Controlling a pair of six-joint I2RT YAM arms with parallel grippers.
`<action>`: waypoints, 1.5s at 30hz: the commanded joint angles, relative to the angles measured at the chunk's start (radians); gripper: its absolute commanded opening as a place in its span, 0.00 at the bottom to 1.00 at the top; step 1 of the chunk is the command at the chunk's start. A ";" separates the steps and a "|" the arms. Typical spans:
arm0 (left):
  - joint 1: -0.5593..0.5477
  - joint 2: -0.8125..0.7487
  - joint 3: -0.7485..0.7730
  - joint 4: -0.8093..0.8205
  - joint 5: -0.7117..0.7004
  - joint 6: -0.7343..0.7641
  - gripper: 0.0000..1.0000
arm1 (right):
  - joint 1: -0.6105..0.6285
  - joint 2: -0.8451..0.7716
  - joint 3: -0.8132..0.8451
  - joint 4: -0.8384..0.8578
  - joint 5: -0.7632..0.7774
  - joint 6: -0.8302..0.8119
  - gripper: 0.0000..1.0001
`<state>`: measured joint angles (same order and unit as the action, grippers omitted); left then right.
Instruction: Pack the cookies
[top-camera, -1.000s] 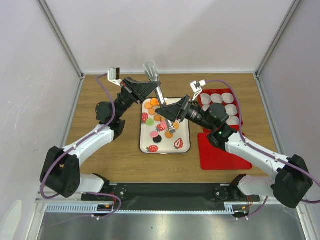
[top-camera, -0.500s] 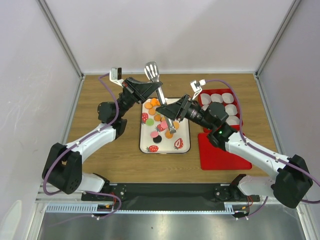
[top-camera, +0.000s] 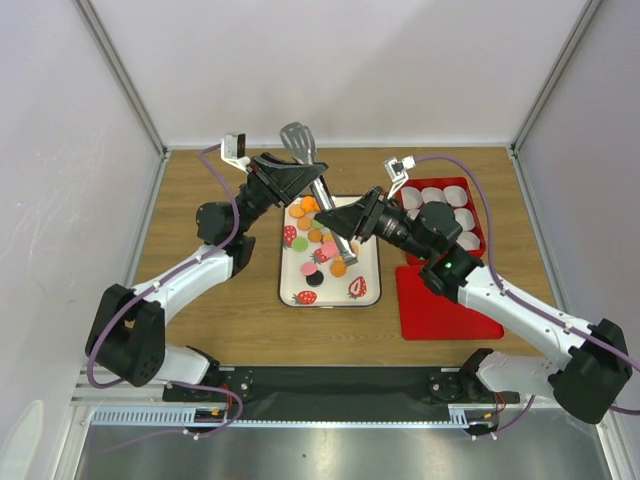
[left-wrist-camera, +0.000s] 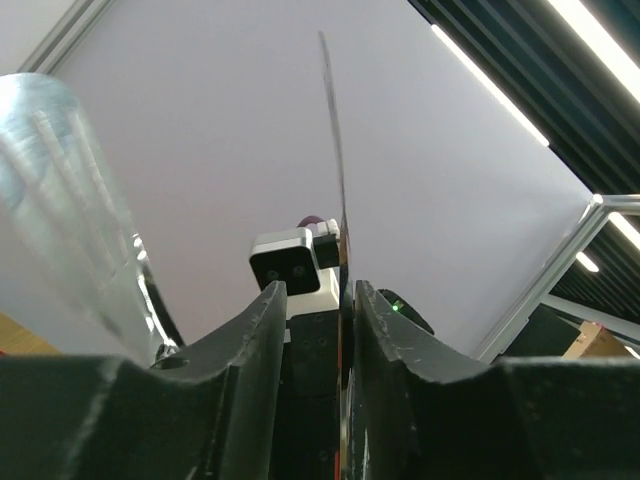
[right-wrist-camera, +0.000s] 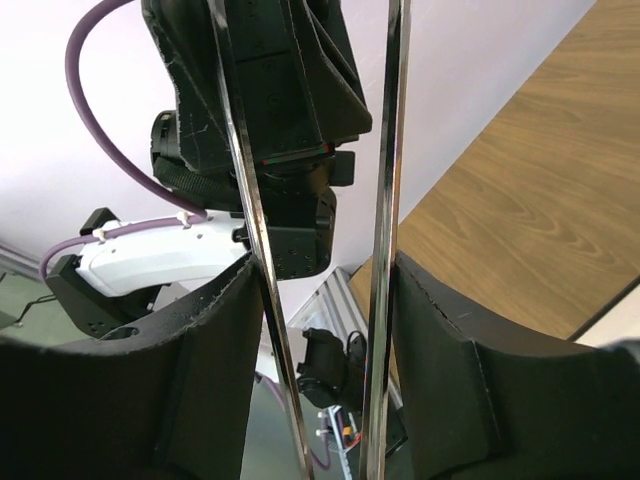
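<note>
Left gripper (top-camera: 310, 178) stands part open, loose around one arm of the tongs (top-camera: 299, 142); tongs axis runs 11-to-5 o'clock, head raised at 11; cookies (top-camera: 308, 268) lie on the tray (top-camera: 330, 293), at 6 o'clock from the head; right gripper (top-camera: 346, 226), nearer them, presses on both arms.

Both arms stretched inward; L end effector (left-wrist-camera: 318, 300) parted, R end effector (right-wrist-camera: 325, 285) clamping.
</note>
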<state>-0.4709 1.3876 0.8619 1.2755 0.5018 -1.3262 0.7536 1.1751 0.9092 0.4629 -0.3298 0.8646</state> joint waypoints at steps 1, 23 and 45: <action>-0.006 -0.012 0.049 0.074 0.007 0.038 0.41 | 0.006 -0.049 0.051 -0.035 0.047 -0.067 0.55; 0.073 -0.035 0.054 -0.172 0.021 0.205 0.65 | -0.031 -0.216 0.042 -0.351 0.144 -0.205 0.51; 0.138 -0.291 0.113 -1.174 -0.216 0.540 0.66 | -0.088 -0.167 0.171 -0.866 0.328 -0.401 0.48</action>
<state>-0.2993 1.2190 0.8944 0.5079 0.4072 -0.9813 0.6689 0.9783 1.0100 -0.2798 -0.0616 0.5480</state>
